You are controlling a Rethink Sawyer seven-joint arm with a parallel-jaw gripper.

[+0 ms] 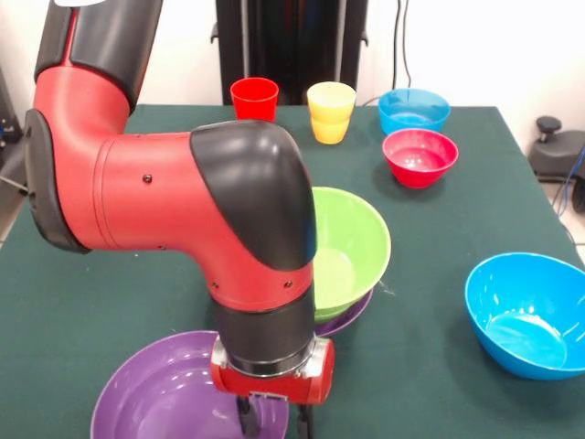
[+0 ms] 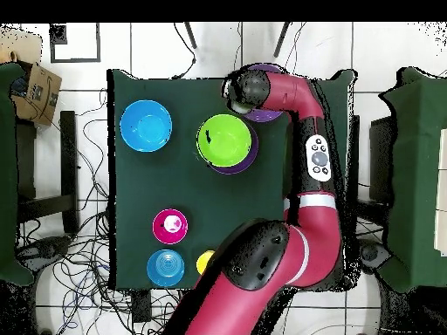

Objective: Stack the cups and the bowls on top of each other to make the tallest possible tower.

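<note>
purple bowl [image 1: 164, 393] | glossy, light, stiff plastic, likely slippery; pinch the thin rim | tool [image 1: 274, 421] over it, fingers' spread unclear, cannot tell

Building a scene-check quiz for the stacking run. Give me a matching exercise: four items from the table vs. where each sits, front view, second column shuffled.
Items:
1. lime green bowl
2. large blue bowl
3. red cup
4. small red bowl

Places (front view):
A. far edge of the table, left of the yellow-orange cup
B. alone near the right edge of the table
C. nested in a purple bowl at mid-table
D. just in front of the light blue bowl

Pairs: 1-C, 2-B, 3-A, 4-D
</note>
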